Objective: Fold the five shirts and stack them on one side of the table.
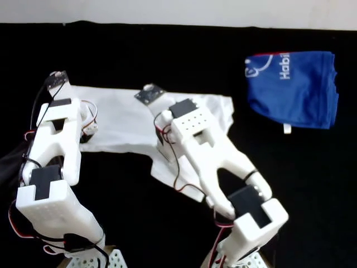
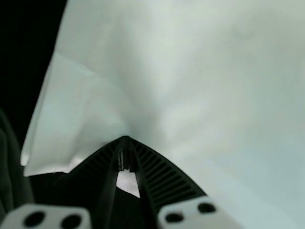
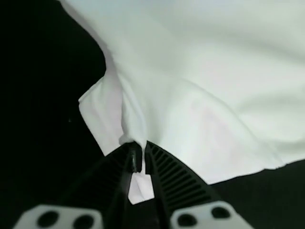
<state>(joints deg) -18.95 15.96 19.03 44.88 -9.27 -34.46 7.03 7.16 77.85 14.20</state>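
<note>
White shirt [image 1: 122,120] is pinched by the left claw [image 2: 125,148] and right claw [image 3: 138,150]; blue shirt [image 1: 295,92] bears white lettering [image 1: 284,67].

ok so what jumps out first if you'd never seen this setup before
A big white shirt lies spread across the middle of the black table, with both white arms bent over it. The left arm's fingers and the right arm's fingers are each shut on a pinch of its edge. Toward the table's far right corner in the high view sits a folded blue shirt, apart from the white one.
</note>
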